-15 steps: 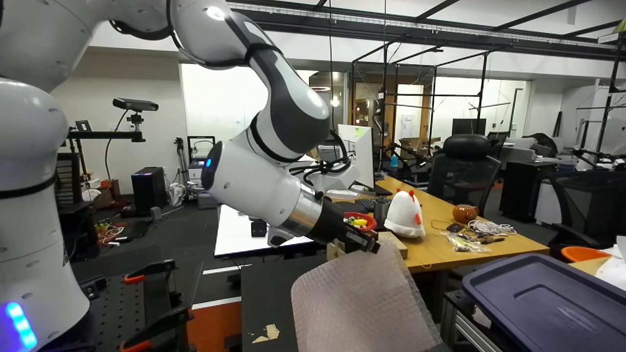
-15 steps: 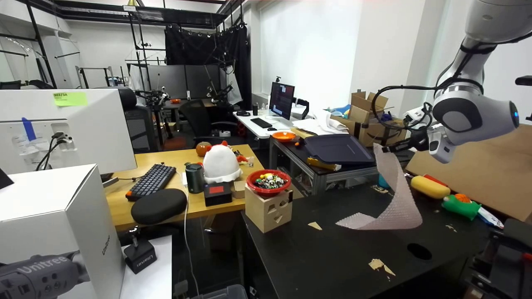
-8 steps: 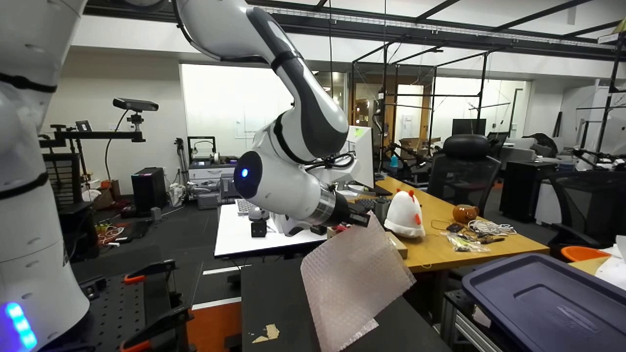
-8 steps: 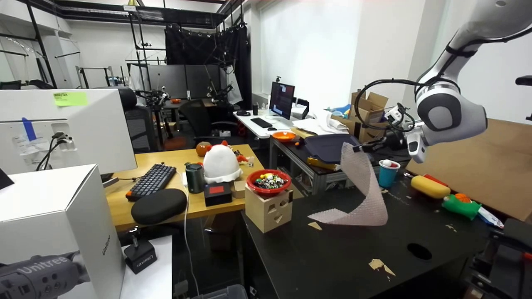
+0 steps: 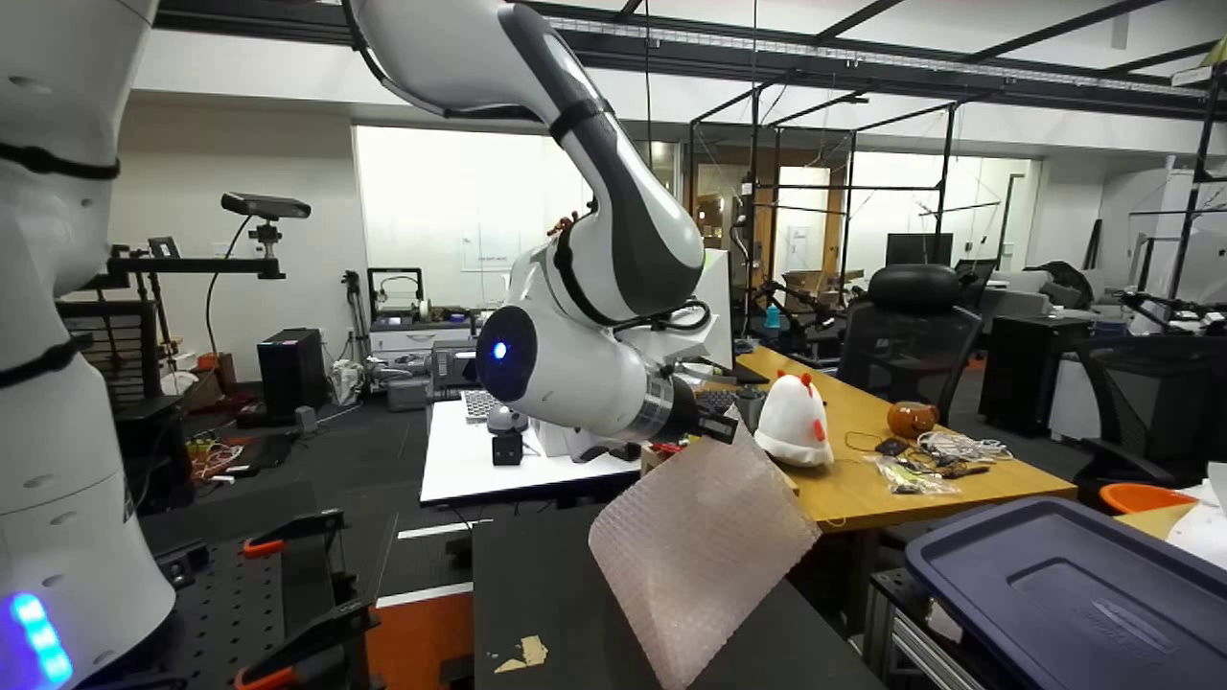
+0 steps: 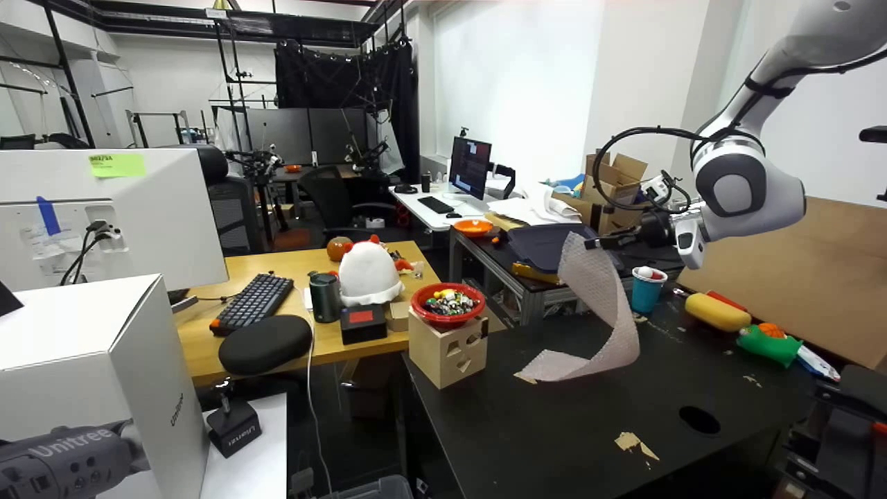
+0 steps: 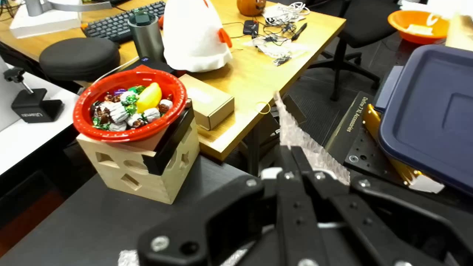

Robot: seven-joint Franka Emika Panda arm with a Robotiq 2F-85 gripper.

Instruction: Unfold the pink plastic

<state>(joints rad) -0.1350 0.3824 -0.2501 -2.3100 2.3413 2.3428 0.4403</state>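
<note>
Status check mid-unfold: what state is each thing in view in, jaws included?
Pink plastic, pinched near a corner, hanging in a curve, not spread flat
Jaws, shut on the plastic
Red bowl, upright, holding wrapped sweets
Blue cup, upright, something in it
Orange bowl, upright, something white in it
Far monitor, screen on
Cardboard box, flaps open
Small carton, closed
Base light, lit blue

White arm [image 5: 575, 374], glossy — dark grey panels [image 5: 652, 254], black straps [image 5: 580, 117], looping black cable [image 6: 646, 130]. Blue light dot [image 5: 499, 351] on dark round joint cap [image 5: 515, 372]; blue light strip [image 5: 41, 637] on base [image 5: 77, 537]. Silver wrist collar [image 5: 657, 406] — black gripper [image 7: 293, 150], angular linkages [image 7: 207, 210], silver screws [image 7: 160, 244].
</note>
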